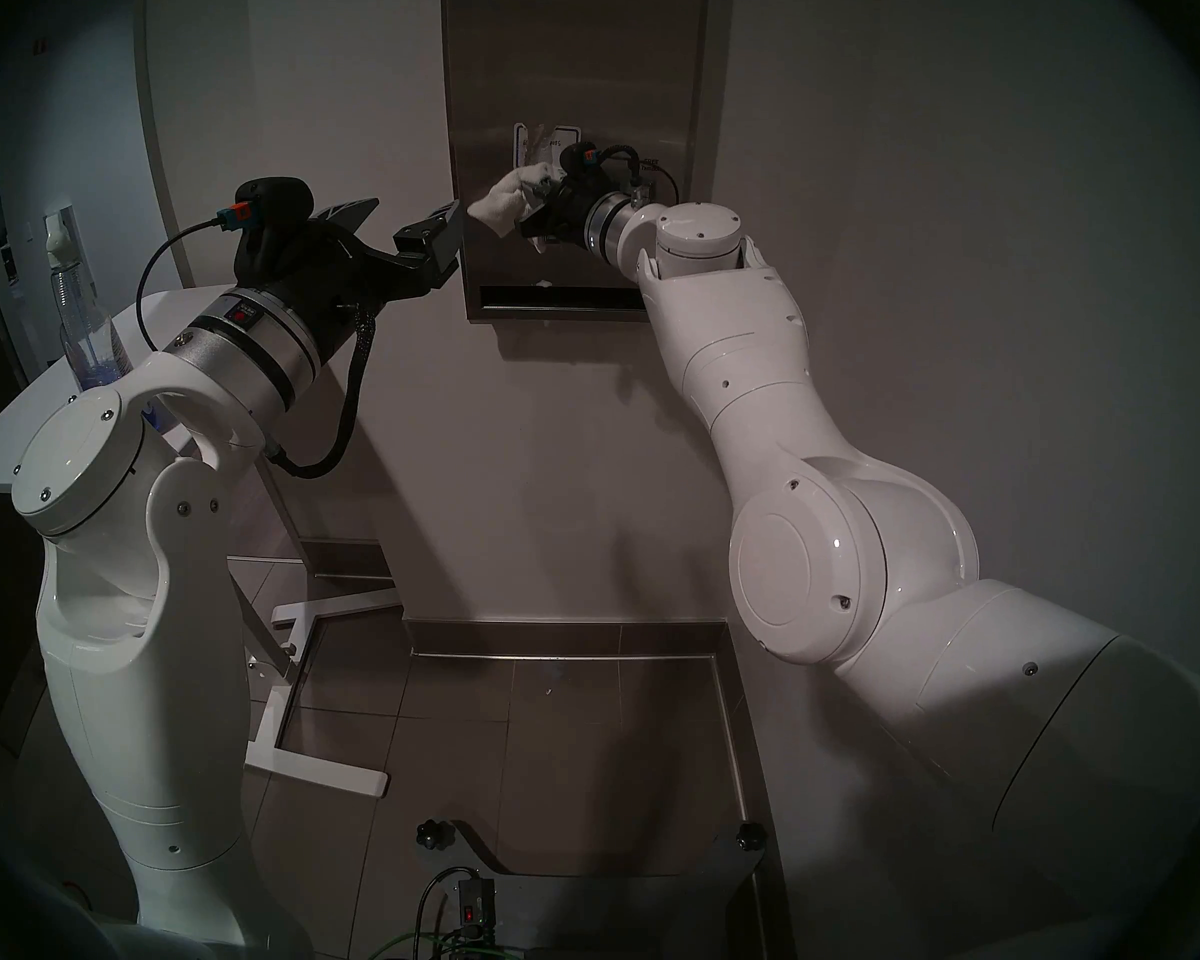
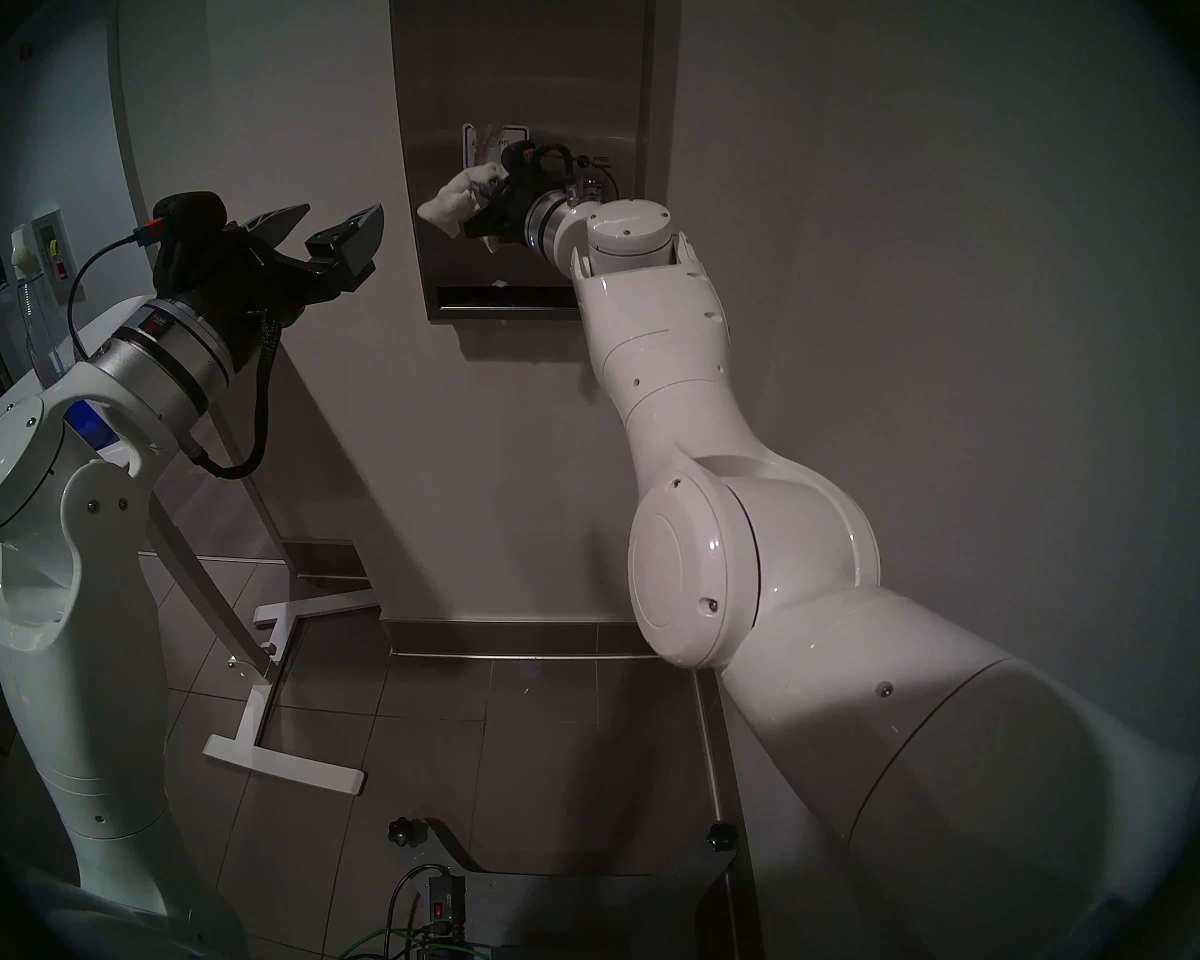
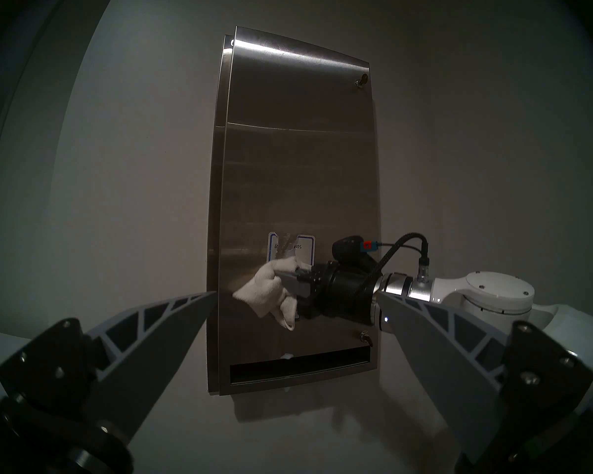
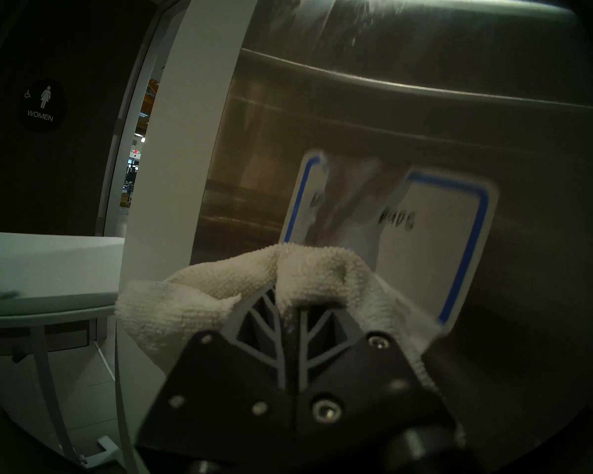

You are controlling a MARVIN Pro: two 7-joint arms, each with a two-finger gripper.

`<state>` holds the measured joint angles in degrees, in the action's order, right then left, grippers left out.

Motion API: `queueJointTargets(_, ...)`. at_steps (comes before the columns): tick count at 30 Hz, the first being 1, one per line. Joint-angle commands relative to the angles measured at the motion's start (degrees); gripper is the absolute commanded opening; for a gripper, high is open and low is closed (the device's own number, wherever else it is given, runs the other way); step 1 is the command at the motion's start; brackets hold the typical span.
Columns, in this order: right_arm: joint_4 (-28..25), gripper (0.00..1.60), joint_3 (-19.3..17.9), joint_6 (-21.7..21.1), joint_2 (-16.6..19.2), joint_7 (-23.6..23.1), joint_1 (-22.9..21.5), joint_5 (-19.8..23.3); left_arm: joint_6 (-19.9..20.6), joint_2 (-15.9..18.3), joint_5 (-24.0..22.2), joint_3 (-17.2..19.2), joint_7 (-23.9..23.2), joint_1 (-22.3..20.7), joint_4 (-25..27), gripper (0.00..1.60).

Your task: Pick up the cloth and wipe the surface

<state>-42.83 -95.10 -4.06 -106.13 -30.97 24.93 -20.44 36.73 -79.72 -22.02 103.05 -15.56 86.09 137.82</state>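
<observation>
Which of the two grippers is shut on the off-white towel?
The right gripper, pressing the off-white towel against the brushed steel dispenser front. The left gripper hangs open and empty.

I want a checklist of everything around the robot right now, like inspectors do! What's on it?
Surface: steel dispenser front on the wall, with a torn blue-bordered label and a dark slot at the bottom.
Job's things: cloth bunched against the steel, just below the label.
Clutter: spray bottle on the white table at the left.
Grippers: right gripper shut on the cloth; left gripper open, empty, away from the dispenser.
Cables: black cable looping at the left wrist; another at the right wrist; green cables near the base.
Surroundings: grey wall, tiled floor, WOMEN sign.
</observation>
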Motion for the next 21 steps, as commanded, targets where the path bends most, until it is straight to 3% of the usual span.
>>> queueJointTargets(1, -3.0, 0.0, 0.9, -1.6, 1.0, 1.6, 2.1, -2.0, -1.0, -0.1, -0.1, 0.0, 0.0, -1.3, 1.4, 1.6)
queueJointTargets(14, -7.4, 0.0, 2.6, 2.6, 0.8, 1.5, -4.1, -2.5, -0.7, 0.1, -0.2, 0.0, 0.0, -1.2, 1.3, 1.6)
queueJointTargets(21, -11.6, 0.0, 3.6, 3.9, -0.4, 0.5, -3.5, -2.5, -0.7, 0.1, -0.2, 0.0, 0.0, -1.2, 1.3, 1.6)
